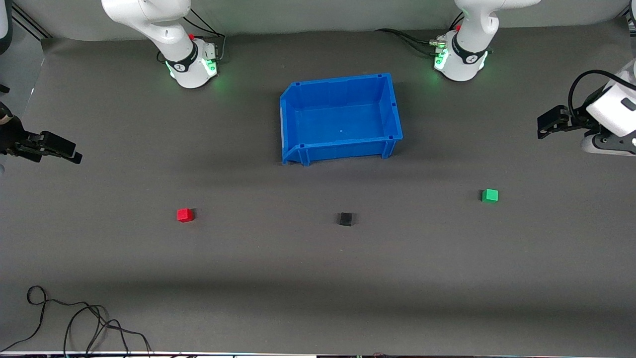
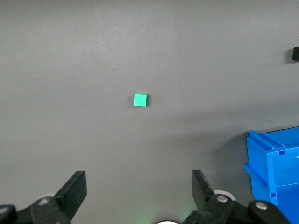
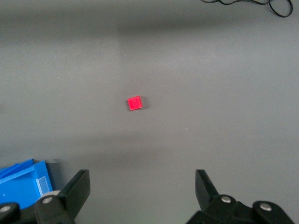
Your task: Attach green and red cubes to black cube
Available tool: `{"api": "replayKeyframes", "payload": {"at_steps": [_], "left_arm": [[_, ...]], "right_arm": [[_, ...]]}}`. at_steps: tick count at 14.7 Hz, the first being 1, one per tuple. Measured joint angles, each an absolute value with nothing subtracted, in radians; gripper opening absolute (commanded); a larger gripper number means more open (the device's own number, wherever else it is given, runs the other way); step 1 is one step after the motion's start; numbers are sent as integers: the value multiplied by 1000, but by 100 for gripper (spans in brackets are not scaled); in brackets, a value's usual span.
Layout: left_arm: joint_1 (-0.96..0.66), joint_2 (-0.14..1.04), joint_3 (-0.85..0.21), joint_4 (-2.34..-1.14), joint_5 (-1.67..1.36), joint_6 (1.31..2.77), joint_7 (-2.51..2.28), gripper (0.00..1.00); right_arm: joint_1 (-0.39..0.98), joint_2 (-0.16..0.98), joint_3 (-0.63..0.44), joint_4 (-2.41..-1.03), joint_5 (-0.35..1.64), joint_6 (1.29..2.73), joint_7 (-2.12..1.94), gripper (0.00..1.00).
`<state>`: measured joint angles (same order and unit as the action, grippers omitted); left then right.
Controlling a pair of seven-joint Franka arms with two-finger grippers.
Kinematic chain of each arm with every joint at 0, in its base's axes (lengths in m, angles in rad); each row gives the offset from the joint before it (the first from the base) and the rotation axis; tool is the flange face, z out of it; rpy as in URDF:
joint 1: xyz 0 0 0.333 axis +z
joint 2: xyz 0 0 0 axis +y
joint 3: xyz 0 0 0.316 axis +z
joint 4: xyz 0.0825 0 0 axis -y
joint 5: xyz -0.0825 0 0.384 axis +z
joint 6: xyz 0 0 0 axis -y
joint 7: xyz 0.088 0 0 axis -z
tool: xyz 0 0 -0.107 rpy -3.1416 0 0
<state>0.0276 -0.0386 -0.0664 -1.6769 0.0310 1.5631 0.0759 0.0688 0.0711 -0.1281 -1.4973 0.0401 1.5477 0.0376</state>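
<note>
The red cube (image 1: 185, 215) lies on the grey mat toward the right arm's end. The black cube (image 1: 346, 219) lies near the middle. The green cube (image 1: 490, 195) lies toward the left arm's end. All three sit apart, nearer to the front camera than the blue bin. My left gripper (image 1: 545, 127) is open and empty, up in the air at its end of the table; its wrist view shows the green cube (image 2: 140, 100) ahead of the gripper (image 2: 138, 186) and the black cube (image 2: 295, 54) at the edge. My right gripper (image 1: 74, 155) is open and empty; its wrist view shows the red cube (image 3: 135, 103) ahead of the gripper (image 3: 142, 186).
A blue bin (image 1: 343, 148) stands empty between the two arm bases; parts of it show in the left wrist view (image 2: 275, 163) and the right wrist view (image 3: 23, 179). Loose black cables (image 1: 74, 323) lie at the mat's front edge toward the right arm's end.
</note>
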Motion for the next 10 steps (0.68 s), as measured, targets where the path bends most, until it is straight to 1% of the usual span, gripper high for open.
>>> {"api": "replayKeyframes", "payload": {"at_steps": [7, 10], "left_arm": [[24, -39, -88, -1677, 31, 1544, 76, 100], [22, -39, -97, -1677, 31, 1544, 76, 100]], "right_arm": [[69, 71, -130, -1494, 85, 1548, 41, 100], [69, 72, -128, -1483, 88, 1550, 222, 100]]}}
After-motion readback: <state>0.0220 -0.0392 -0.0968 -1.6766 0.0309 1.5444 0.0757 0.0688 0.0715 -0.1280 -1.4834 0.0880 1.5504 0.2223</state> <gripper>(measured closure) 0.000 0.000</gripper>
